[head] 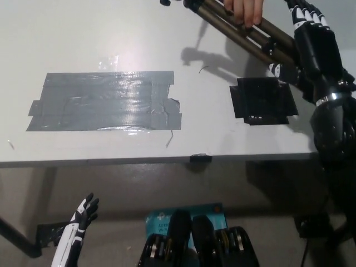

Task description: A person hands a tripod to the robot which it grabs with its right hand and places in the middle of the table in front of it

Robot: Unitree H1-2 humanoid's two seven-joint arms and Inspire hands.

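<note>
Several bronze legs, folded together, form the tripod (222, 22).

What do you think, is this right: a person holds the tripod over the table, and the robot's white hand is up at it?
Not quite. The hand up at the tripod is the black right hand. The white left hand hangs low, below the edge of the table, as the head view shows. The rest stands: a person's hand holds the tripod over the table.
</note>
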